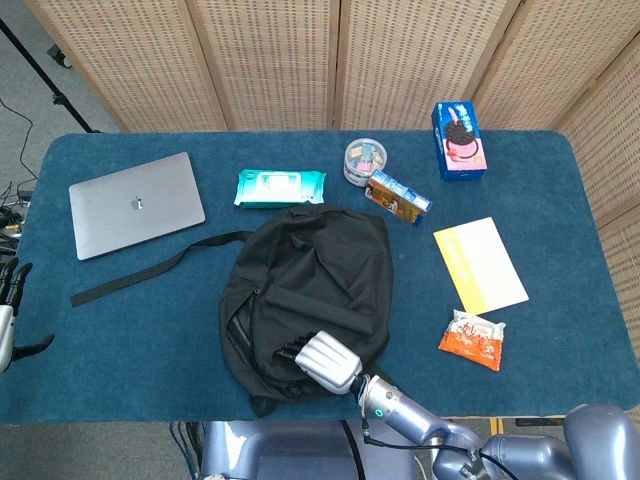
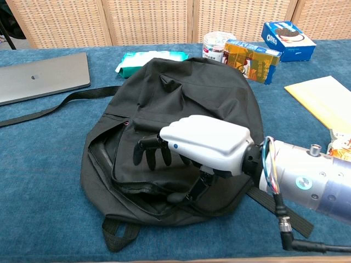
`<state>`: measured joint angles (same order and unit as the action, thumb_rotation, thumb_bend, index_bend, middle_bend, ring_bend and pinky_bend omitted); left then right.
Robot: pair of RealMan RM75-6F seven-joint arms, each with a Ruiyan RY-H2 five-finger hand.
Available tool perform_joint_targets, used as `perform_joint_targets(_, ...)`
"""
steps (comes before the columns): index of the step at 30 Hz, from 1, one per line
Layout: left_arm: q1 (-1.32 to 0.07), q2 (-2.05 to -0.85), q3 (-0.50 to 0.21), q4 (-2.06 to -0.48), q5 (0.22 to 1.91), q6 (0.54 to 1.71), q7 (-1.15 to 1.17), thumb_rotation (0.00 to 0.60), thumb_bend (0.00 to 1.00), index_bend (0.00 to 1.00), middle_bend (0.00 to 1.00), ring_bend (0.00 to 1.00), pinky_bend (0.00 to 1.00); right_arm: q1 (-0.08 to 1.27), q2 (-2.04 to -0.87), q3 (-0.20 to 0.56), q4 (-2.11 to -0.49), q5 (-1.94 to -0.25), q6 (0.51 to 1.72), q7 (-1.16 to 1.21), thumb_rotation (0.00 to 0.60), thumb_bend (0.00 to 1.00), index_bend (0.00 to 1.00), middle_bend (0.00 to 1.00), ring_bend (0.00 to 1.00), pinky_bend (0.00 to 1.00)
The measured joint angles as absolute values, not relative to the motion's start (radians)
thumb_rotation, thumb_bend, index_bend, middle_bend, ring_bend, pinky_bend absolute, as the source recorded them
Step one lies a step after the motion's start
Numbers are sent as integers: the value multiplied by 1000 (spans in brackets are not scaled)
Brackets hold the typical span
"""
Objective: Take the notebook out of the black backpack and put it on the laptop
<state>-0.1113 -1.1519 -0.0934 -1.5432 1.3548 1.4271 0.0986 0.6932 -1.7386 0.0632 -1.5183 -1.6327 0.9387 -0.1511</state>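
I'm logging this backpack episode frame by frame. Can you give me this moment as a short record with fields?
backpack: black backpack flat at table centre, zipper partly open
right hand: right hand over the backpack's open zipper, fingers curled down, holding nothing visible
left hand: left hand at the table's left edge, apart from everything
notebook: not visible
laptop: laptop closed, far left, nothing on it

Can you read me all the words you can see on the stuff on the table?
"OREO": on the blue cookie box, far right of the chest view.
Apple logo, no words: on the closed laptop.
Wet wipes pack: print too small to read.
Yellow-and-blue carton: print too blurred.
Round tub: label unreadable.
Orange snack packet: unreadable.
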Motion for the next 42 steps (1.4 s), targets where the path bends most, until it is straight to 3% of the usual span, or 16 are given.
perform_joint_targets(8,-110,-1152,-93,-1546,1357,1432,100,600,0,0,0,0,0,688,-1777,62,-1448,-1657,1011,-104,600,471,576,654,666,643)
perform_joint_targets(12,-112,-1154,-92,-1545,1360,1430,99,600,0,0,0,0,0,687,-1806,65,-1388,-1684,1066,-58,600,530,646,681,694,658)
perform_joint_targets(19,-121,-1172,-79,-1514,1440,1447,47,600,0,0,0,0,0,704,-1861,124,-1265,-1683,1123,12,600,549,656,683,699,661)
perform_joint_targets(29,-177,-1205,-18,-1428,1691,1479,-61,600,0,1,0,0,16,746,-1832,276,-1282,-1537,1093,-10,600,569,659,683,700,661)
perform_joint_targets(37,-257,-1263,23,-1365,1884,1524,-119,600,0,180,0,25,82,765,-1783,379,-1341,-1351,1033,-86,600,569,659,683,700,662)
perform_joint_targets(42,-314,-1324,52,-1334,1963,1524,-186,600,0,247,33,68,95,770,-1750,399,-1380,-1282,1008,-129,600,569,659,683,700,662)
